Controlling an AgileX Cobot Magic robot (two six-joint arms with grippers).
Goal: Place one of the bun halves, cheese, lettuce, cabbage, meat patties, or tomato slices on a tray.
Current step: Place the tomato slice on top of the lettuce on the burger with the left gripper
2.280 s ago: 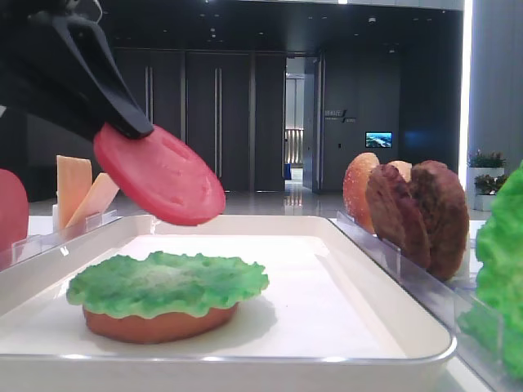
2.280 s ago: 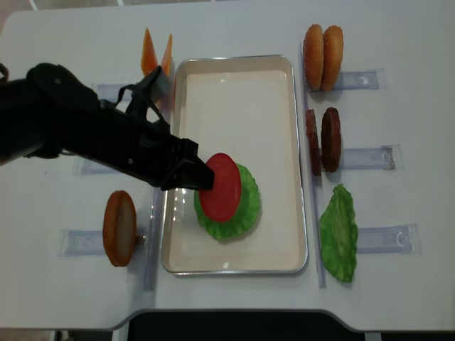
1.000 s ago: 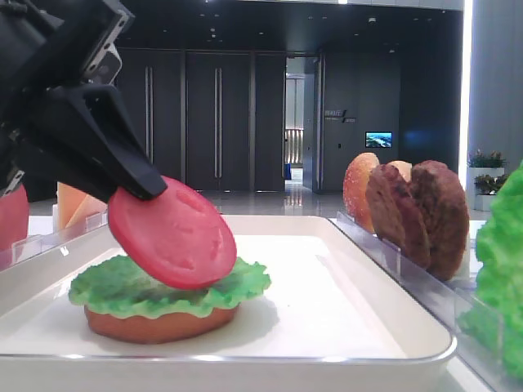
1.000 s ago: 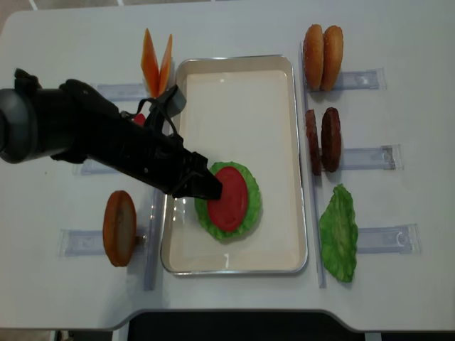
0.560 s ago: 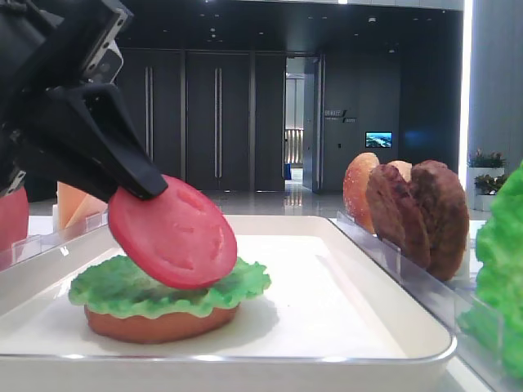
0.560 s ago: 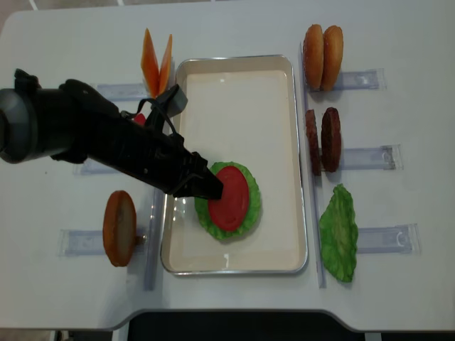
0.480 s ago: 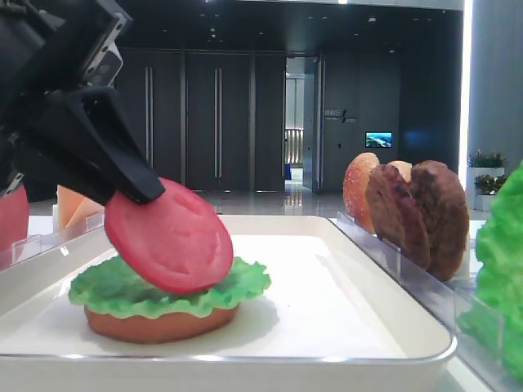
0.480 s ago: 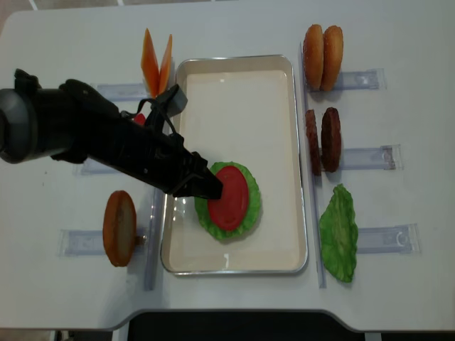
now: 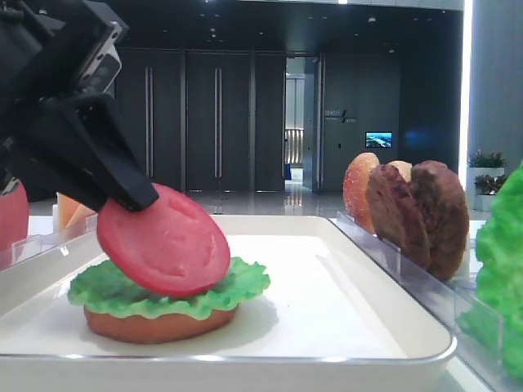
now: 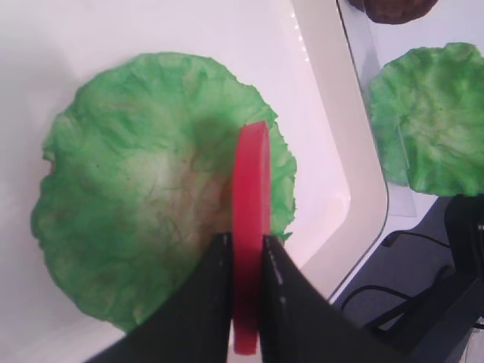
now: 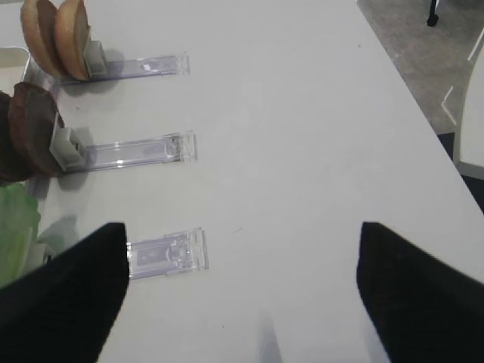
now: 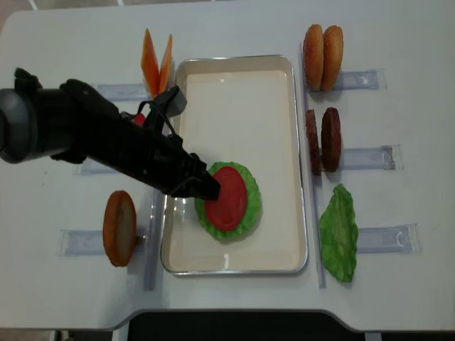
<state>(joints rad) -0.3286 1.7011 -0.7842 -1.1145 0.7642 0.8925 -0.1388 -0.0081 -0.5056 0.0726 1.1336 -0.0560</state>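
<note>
The left gripper [image 12: 210,190] is clamped on a flat red tomato slice [image 12: 227,198], tilted above the ruffled green lettuce [image 12: 250,206] on the white rectangular tray [image 12: 234,65]. Placement step; next calls for lowering flat, then release.

Your widest free room is the far half of the tray [image 12: 234,85], bare from its far rim down to the lettuce [image 12: 249,209] stack near the near-left corner. That stack, with the tomato slice [image 12: 226,199] tilted on it and the left gripper [image 12: 206,190] clamped to the slice, blocks entry across the left rim. Along the table's right side, upright bun halves [image 12: 323,47], meat patties [image 12: 322,140] and a second lettuce leaf [image 12: 338,232] wall off the tray's right rim. The cheese [image 12: 156,60] stands by the far-left corner, one bun half [image 12: 119,227] off the near-left. The table [image 11: 302,151] beyond the clear holder strips [image 11: 144,151] lies open to you.
</note>
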